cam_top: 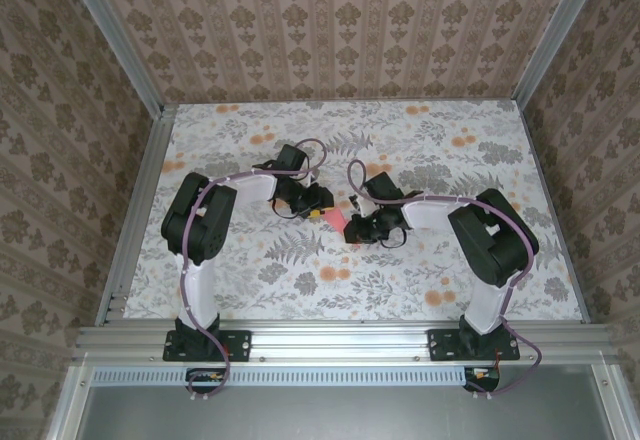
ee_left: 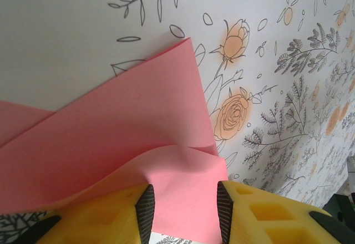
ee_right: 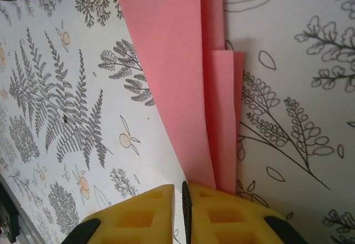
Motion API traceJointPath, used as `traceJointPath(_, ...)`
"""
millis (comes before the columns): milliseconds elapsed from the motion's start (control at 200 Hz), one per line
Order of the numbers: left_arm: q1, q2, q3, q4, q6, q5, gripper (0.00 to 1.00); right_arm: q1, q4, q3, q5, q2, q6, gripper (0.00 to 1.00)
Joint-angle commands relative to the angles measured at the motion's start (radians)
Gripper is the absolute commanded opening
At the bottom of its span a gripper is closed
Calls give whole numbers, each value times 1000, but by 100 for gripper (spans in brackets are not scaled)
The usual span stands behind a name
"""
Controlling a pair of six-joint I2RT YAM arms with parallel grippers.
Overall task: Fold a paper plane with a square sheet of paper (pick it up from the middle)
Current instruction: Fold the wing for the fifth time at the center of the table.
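Both arms meet over the middle of the table [cam_top: 250, 290], and the paper [ee_left: 127, 138] sits between them, creased into overlapping layers with one flap lifted off the floral cloth. This looks like mid-fold: already a tapered dart of long pink panels. The right gripper [ee_right: 183, 199] has its jaws all but together at the narrow end of those layers, the gap between them empty and the folded edge under one finger. The left gripper [ee_left: 184, 211] stands half open, a loose flap lying in the gap between its pads, draped over one finger, not clearly clamped. By my read, the next move calls for the left to open, then the right to close so the layers don't skew
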Motion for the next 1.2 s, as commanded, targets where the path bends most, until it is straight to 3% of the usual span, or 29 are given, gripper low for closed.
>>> traceJointPath(0,12,75,-20,-85,27,-102,40,-14,-93,-87,17,-3,3,16)
traceJointPath(540,24,95,-24,-94,25,-112,39,-29,-196,-191,-33,-118,-34,16)
traceJointPath(680,21,91,-22,-89,30,-97,39,-30,-185,-185,-19,-235,-20,16)
traceJointPath(860,13,83,-10,-92,38,-86,38,-30,-61,-145,41,-376,15,26)
traceJointPath(940,12,83,-7,-95,40,-86,38,-29,-75,-82,70,-342,57,32)
traceJointPath(1195,9,86,-5,-98,39,-84,38,4,41,58,-36,-112,108,23)
